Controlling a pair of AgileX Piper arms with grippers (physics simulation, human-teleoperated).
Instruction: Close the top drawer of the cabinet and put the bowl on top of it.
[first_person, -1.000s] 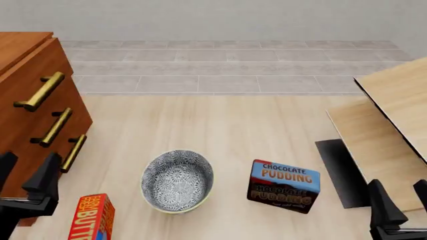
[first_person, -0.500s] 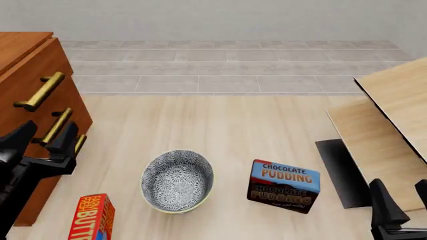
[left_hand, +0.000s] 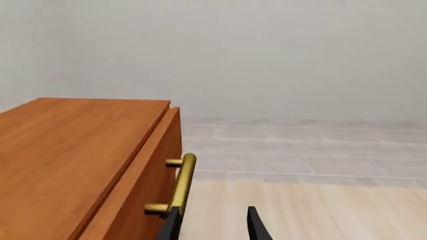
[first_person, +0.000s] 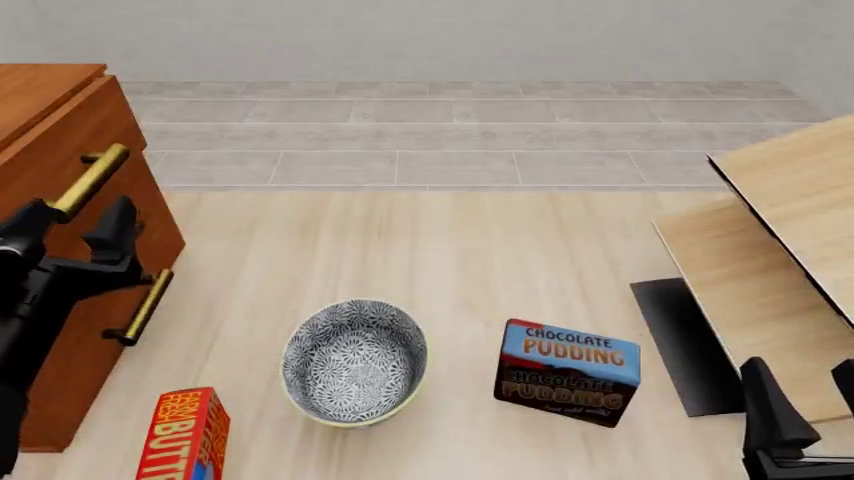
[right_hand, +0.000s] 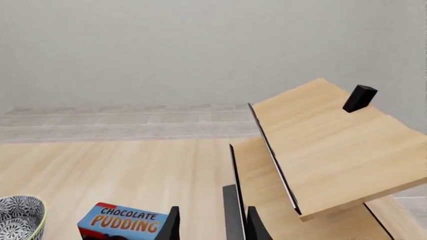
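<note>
- The left gripper is raised in front of the cabinet, jaws spread, near the top drawer and its brass handle.
- The right gripper sits low at the counter's near right edge, jaws apart and empty.
- The bowl stands upright on the counter, between a butter box and the pudding box.
- Only the right wrist view shows a small black block on the pale furniture.

the cabinet is showing reddish-brown wood with brass bar handles. the bowl is wearing a dense grey-and-white floral pattern under a pale cream rim. the pudding box is showing blue and dark brown with orange lettering. the butter box is glowing red with yellow letters.
</note>
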